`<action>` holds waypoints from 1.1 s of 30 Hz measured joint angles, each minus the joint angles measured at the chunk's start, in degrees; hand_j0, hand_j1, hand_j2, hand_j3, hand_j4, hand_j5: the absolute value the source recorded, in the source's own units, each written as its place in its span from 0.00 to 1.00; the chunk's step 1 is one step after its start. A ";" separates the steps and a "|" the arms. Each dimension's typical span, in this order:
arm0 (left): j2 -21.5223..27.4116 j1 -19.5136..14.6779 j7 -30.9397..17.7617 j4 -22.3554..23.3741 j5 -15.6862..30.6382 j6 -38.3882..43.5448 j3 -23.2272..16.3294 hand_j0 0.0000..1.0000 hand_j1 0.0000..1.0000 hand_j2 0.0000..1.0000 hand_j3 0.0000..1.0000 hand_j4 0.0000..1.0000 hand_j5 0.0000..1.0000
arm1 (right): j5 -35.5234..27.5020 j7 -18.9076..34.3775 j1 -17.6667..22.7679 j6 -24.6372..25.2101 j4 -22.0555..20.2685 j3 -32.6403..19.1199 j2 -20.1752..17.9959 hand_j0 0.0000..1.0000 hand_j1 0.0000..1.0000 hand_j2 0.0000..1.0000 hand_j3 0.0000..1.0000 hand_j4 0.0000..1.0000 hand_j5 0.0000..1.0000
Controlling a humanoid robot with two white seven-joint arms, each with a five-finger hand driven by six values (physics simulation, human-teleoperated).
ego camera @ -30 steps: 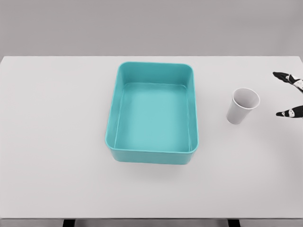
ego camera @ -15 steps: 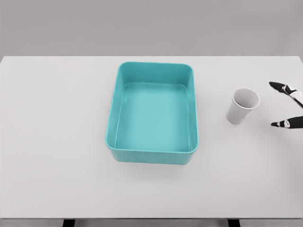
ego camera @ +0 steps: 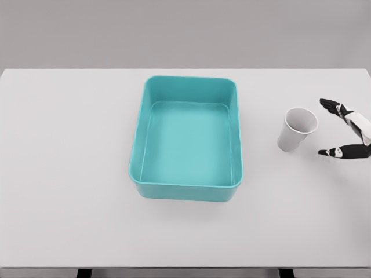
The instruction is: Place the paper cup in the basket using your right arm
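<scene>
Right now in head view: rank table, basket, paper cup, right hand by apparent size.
1. table
2. basket
3. paper cup and right hand: look alike; the hand is cut off by the frame edge, so unranked.

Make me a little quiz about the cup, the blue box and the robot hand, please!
1. True or false: the paper cup is inside the basket.
2. Which side of the basket is the cup on: A left, B right, C behind?
3. Fill in: the right hand has its fingers ____ and is not touching the cup.

Key: 1 false, it stands upright on the table. 2 B. 3 open.
</scene>
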 measured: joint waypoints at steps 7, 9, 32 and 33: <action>0.00 0.00 0.00 0.00 0.00 0.00 -0.01 1.00 1.00 1.00 1.00 1.00 1.00 | -0.08 0.00 0.09 0.00 -0.29 -2.05 1.36 1.00 1.00 1.00 1.00 1.00 1.00; 0.00 0.00 0.00 0.00 0.00 0.00 -0.01 1.00 1.00 1.00 1.00 1.00 1.00 | -0.08 0.00 0.09 0.00 -0.30 -2.17 1.71 1.00 1.00 1.00 1.00 1.00 1.00; 0.00 0.00 0.00 0.00 0.00 0.00 0.00 1.00 1.00 1.00 1.00 1.00 1.00 | 0.10 -0.01 0.44 0.00 -0.15 -2.30 6.61 1.00 1.00 1.00 1.00 1.00 1.00; 0.00 0.00 0.00 0.00 0.00 0.00 0.00 1.00 1.00 1.00 1.00 1.00 1.00 | 0.09 -0.01 0.35 0.00 -0.12 -2.30 6.70 1.00 1.00 1.00 1.00 1.00 1.00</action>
